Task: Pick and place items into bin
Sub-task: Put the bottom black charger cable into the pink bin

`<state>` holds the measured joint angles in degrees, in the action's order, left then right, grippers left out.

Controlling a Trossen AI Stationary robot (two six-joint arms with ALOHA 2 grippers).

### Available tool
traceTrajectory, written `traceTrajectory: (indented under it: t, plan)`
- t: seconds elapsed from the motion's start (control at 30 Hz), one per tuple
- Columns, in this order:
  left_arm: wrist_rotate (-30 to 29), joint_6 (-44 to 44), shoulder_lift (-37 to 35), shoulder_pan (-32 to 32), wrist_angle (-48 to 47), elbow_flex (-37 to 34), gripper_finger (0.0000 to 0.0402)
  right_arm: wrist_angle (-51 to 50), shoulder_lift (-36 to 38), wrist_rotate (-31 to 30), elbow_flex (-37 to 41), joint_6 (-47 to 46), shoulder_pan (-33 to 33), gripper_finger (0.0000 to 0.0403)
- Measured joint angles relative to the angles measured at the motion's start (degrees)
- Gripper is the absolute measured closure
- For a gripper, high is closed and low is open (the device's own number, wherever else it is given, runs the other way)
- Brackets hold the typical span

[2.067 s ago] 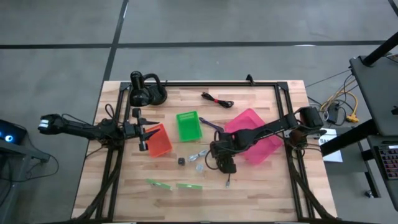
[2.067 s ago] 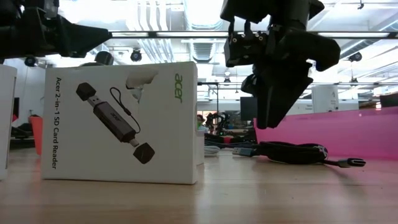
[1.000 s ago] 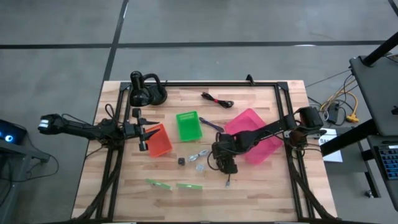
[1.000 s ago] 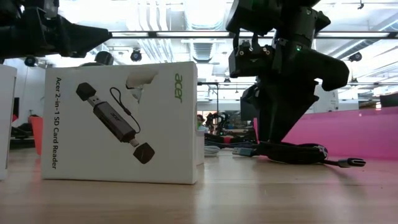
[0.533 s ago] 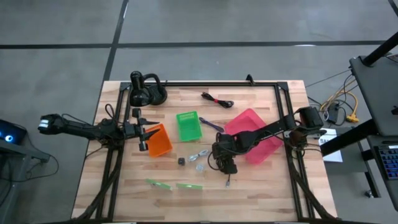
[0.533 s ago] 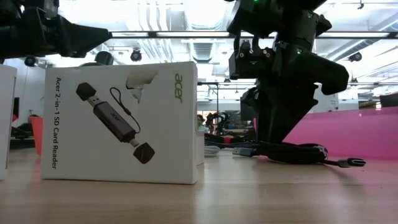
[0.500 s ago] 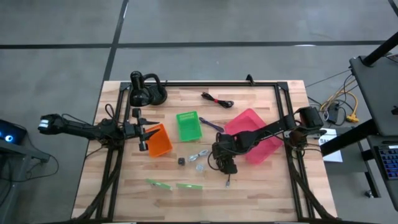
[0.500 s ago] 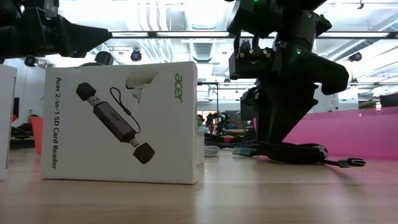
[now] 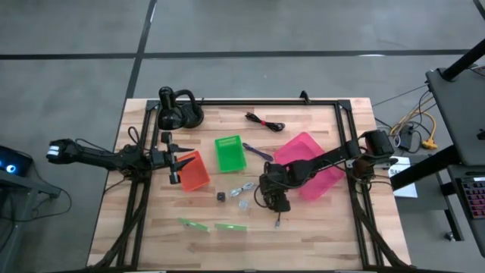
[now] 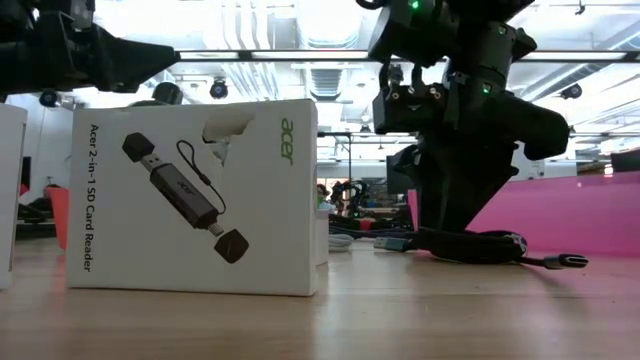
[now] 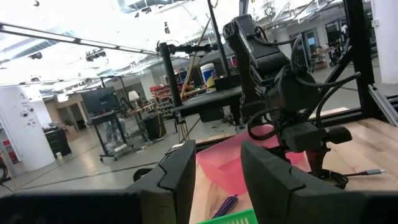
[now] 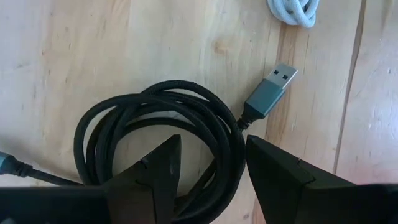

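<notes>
- Black braided cable (image 12: 163,140), coiled in a loose ring, lies flat on the wooden worktop (image 9: 303,239) just beside the pink bin (image 9: 311,163), on its side toward the orange bin (image 9: 193,171); it is not yet lifted.
- Right tool (image 12: 208,171) points straight down over that coil, its two fingers parted and straddling the ring's near strands, so a squeeze would gather several loops at once. Nothing is clamped yet, as far as I can judge.
- The cable's silver USB plug (image 12: 268,91) sticks out of the coil, away from the fingers, which suggests the bundle was chosen over the stiff end.
- A white cord (image 12: 295,11) sits a little beyond the plug, apart from the coil.
- Left tool (image 11: 214,171) waits over the orange bin, well apart from the pink bin, fingers parted with nothing between them.
- Probably the pink bin is the target, being the nearest container to the coil.
</notes>
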<state>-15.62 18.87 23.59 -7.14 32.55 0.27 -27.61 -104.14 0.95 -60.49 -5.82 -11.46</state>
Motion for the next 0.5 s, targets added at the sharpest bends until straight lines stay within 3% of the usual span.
traceTrajectory:
  t: [0.5]
  plan:
    - [0.01, 0.00, 0.00, 0.00, -0.01, 0.00, 0.0288, 3.17, 0.00, 0.00, 2.74, -0.01, 0.00, 0.0234]
